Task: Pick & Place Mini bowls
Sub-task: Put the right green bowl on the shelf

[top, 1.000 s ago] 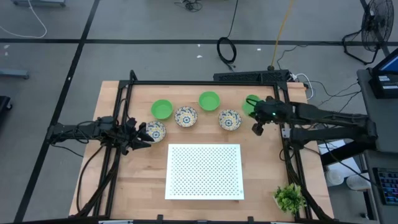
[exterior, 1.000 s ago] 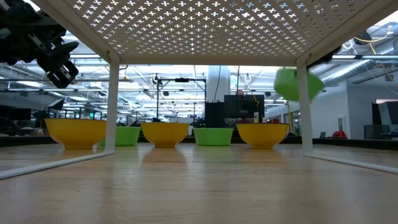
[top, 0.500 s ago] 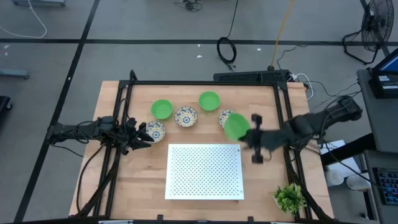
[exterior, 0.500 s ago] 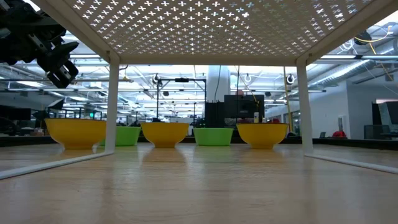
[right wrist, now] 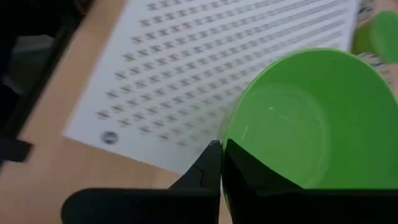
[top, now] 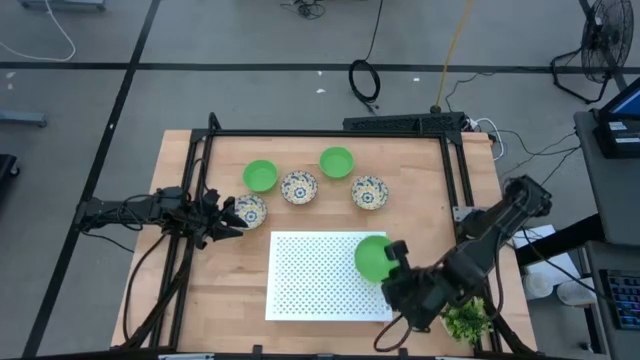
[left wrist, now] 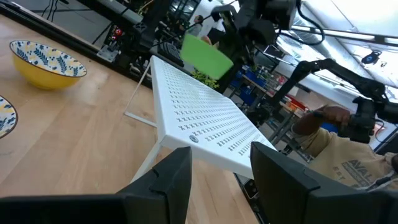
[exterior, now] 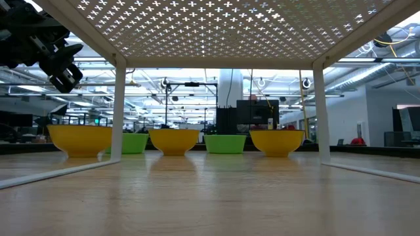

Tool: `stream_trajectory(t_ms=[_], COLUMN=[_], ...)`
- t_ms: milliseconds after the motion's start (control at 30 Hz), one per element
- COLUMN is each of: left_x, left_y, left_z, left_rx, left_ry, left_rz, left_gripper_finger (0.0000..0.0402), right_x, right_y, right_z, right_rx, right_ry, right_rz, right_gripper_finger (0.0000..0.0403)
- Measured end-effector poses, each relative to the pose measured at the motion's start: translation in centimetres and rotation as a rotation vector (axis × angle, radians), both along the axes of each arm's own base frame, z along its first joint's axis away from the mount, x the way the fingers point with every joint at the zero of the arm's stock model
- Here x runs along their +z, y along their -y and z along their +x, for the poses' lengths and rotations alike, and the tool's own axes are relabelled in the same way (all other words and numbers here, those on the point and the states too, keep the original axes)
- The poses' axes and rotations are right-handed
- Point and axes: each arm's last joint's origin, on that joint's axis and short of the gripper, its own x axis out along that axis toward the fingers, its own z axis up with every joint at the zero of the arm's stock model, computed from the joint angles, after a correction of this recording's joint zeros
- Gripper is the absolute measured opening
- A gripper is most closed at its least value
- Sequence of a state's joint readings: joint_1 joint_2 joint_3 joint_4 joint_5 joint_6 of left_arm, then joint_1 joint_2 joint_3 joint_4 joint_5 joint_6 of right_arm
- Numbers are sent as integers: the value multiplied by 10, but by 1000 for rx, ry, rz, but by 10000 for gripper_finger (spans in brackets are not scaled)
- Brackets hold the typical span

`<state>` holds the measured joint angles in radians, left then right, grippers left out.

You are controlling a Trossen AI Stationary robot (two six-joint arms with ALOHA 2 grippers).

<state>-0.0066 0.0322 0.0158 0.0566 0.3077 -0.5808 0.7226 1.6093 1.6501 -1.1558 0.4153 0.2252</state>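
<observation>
Since the earlier frames the green mini bowl point(top: 373, 257) has travelled from the back row, across the table, to above the right part of the white perforated shelf point(top: 310, 275). The right gripper point(top: 393, 262) carries it, fingers clamped on the rim.

Hidden/unclear: in the right wrist view the bowl point(right wrist: 311, 118) is cut off at the frame edge and the fingertips merge into one dark shape at its rim. The low view sees only the shelf's underside point(exterior: 216, 29), so neither the carried bowl nor the right gripper shows there. Whether the bowl touches the shelf cannot be told.

Bowl look: plain bright green, glossy inside, tilted with its mouth partly toward the wrist camera.

Back row: green bowl point(top: 260, 175), floral bowl point(top: 299, 187), green bowl point(top: 337, 161), floral bowl point(top: 369, 192). Another floral bowl point(top: 248, 210) lies just beside the left gripper point(top: 227, 216), which waits at the left, fingers apart, holding nothing.

Small leafy plant point(top: 466, 320) stands at the near right corner, partly behind the right arm.
</observation>
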Motion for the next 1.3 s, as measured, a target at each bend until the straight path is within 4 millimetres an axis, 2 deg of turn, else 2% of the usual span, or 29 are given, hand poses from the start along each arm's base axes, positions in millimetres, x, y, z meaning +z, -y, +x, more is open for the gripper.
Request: stream_trajectory(t_ms=[233, 567, 900, 1300], left_x=[0, 0, 0, 0], left_y=[0, 0, 0, 0], left_z=[0, 0, 0, 0], left_rx=[0, 0, 0, 0], left_ry=[0, 0, 0, 0], left_rz=[0, 0, 0, 0], left_gripper_finger=[166, 166, 166, 166], right_x=[-9, -9, -26, -29], right_y=[-7, -8, -11, -11], right_z=[3, 4, 5, 5], right_rx=[-13, -19, -2, -30], right_ry=[-19, -27, -51, -63], right_rz=[-5, 29, 62, 83], right_gripper_finger=[0, 0, 0, 47])
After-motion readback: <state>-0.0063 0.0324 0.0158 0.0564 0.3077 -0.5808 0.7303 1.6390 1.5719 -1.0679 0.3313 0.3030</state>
